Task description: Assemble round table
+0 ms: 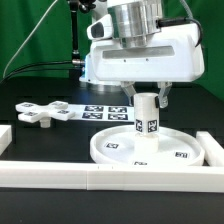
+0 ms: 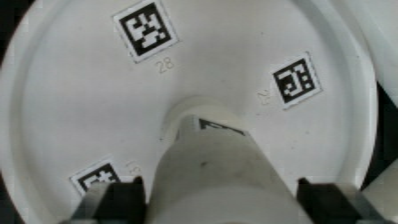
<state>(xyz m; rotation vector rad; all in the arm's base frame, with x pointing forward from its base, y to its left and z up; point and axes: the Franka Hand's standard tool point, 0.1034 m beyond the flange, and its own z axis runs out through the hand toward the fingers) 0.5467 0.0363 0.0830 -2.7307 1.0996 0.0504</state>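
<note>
The round disc (image 1: pixel 118 150) lies rim-up on the black table. The short cylinder leg (image 1: pixel 146 118) stands upright at its middle, tags facing the camera. My gripper (image 1: pixel 147 97) comes straight down over the leg's top, a finger on each side, and looks shut on it. In the wrist view the leg (image 2: pixel 217 160) fills the space between the dark fingers (image 2: pixel 121 196), with the disc (image 2: pixel 107 100) and its tags beneath. The cross-shaped piece (image 1: pixel 45 113) lies flat at the exterior view's left, apart from the gripper.
The marker board (image 1: pixel 105 109) lies flat behind the disc. A long white rail (image 1: pixel 90 178) runs along the front, and another rail (image 1: pixel 214 150) stands at the exterior view's right, close to the disc. A short white block (image 1: pixel 4 134) sits at the left edge.
</note>
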